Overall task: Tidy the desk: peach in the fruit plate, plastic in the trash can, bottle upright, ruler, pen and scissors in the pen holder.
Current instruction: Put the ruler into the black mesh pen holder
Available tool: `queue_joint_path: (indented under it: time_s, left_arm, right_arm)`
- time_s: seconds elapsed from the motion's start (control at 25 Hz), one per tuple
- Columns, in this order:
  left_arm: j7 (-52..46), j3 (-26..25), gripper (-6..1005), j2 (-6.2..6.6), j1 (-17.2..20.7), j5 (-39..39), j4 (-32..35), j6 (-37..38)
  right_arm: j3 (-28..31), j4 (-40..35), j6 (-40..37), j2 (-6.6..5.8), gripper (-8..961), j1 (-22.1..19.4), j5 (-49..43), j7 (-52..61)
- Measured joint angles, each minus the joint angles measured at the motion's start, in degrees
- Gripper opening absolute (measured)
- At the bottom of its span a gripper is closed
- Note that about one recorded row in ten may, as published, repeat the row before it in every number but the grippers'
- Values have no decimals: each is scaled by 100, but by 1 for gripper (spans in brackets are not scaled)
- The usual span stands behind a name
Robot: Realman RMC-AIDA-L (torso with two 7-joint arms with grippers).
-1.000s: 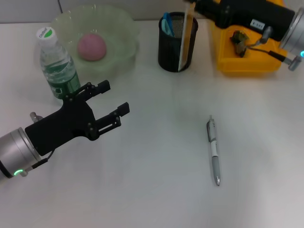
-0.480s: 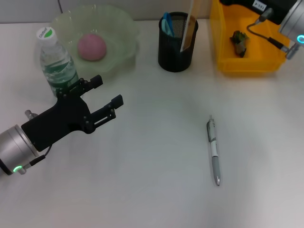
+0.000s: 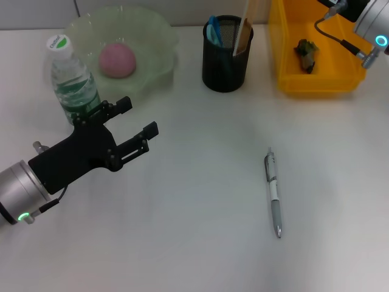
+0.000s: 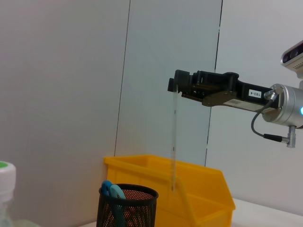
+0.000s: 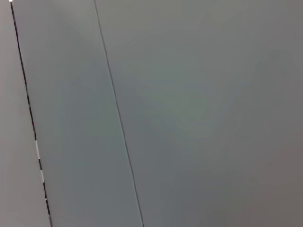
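Right claw (image 4: 176,88) high above the holder (image 3: 226,55), clenched on the clear ruler (image 4: 173,142); scissors (image 3: 214,30) inside; left claw (image 3: 135,119) released beside the bottle (image 3: 73,82).

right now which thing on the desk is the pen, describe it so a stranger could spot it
Start at the black mesh pen holder at the back of the white desk, then look nearer and slightly right to bare tabletop. The pen lies there alone: slim, silver-grey, flat on the desk, unlike the ruler held up in my right claw.

grey panelled wall (image 4: 71,94) w/ vertical seams
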Motion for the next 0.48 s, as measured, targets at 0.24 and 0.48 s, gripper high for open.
queue_joint_path:
  time_s: [0.24, 0.48]
  left_arm:
    - [0, -8, 758, 0, -2, 0, -14, -4]
    - [0, -9, 758, 0, 11, -4, -24, -3]
  right_arm:
    - [0, 45, 17, -8, 383, 18, 111, -55]
    - [-1, 50, 17, -7, 382, 46, 112, -57]
